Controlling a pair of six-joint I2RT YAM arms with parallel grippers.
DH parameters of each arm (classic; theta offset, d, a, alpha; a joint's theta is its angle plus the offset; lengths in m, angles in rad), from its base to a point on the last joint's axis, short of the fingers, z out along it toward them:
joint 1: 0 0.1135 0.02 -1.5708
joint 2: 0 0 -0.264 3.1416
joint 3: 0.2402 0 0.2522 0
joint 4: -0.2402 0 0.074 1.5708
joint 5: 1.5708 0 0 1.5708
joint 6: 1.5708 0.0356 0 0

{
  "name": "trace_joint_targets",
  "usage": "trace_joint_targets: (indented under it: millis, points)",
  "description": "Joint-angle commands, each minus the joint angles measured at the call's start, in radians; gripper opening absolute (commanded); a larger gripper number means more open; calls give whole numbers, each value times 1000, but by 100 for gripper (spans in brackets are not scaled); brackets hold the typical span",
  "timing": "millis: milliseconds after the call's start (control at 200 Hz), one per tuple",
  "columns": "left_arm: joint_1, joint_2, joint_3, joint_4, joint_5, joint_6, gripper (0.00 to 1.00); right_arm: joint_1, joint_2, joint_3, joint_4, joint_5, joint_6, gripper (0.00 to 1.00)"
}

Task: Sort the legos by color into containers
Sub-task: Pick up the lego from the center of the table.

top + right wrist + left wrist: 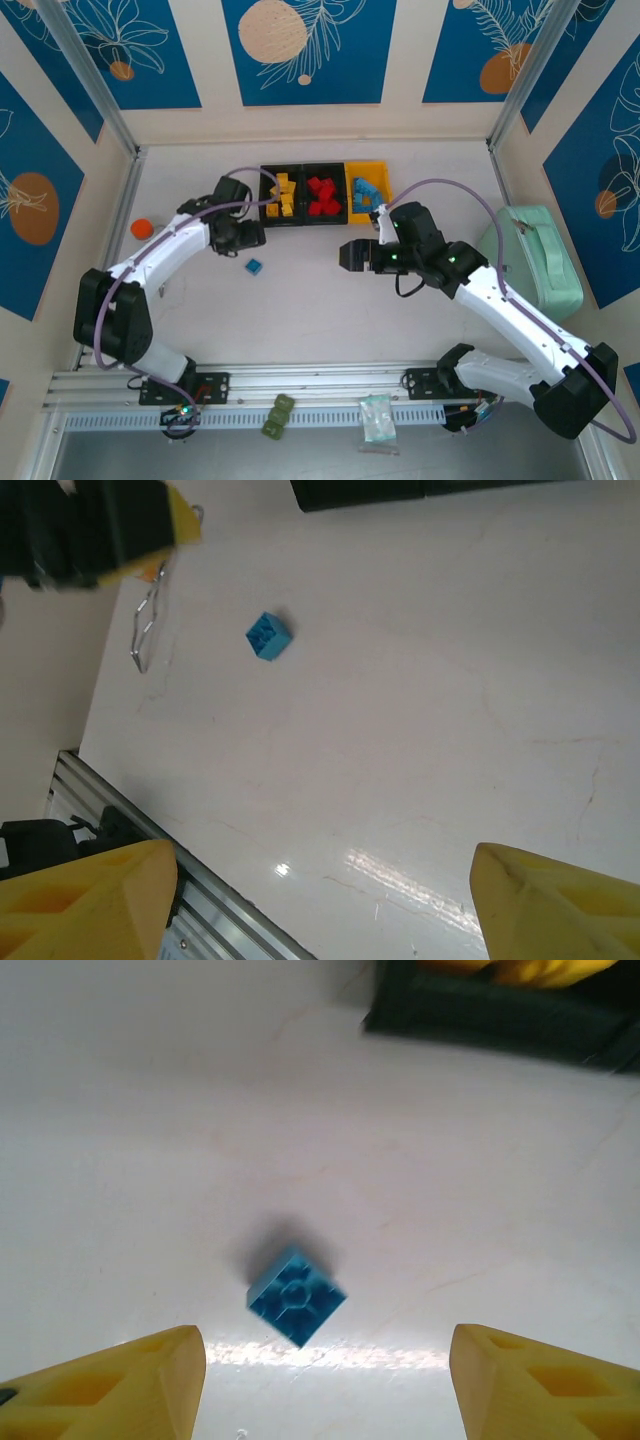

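The left gripper [325,1355] has its yellow fingers [120,1385] spread wide and empty. The blue lego [296,1296] lies on the table [480,1210] just ahead of the gap, untouched. The right gripper [322,870] also stands wide and holds nothing, with that lego well apart from it.

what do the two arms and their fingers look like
Both the left arm and the right arm have glossy white plastic links joined by chunky black joints, with a greyish-purple cable looping along each. Small green lights glow on the right arm. The fingers are yellow plastic wedges with recessed pockets.
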Motion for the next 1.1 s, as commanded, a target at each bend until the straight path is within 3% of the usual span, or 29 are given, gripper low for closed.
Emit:
trace_joint_targets:
  millis: [0, 265, 625, 865, 1096]
  points:
    - [-11, -53, -84, 83, -8, -81, 65, 32, -8, 16, -38, -29, -8, 77]
    - [-28, 20, -157, 159, -24, -73, 68, 121, 13, -7, -27, 10, 12, 77]
    - [-47, 119, -162, 210, -27, -156, 75, 124, -4, -61, -15, 26, 32, 77]
    - [-68, 193, -123, 214, -44, -190, 68, 117, -8, -77, -13, 38, 33, 77]
    - [-93, 231, -74, 188, -77, -175, 52, 108, -31, -123, 1, 36, 50, 77]
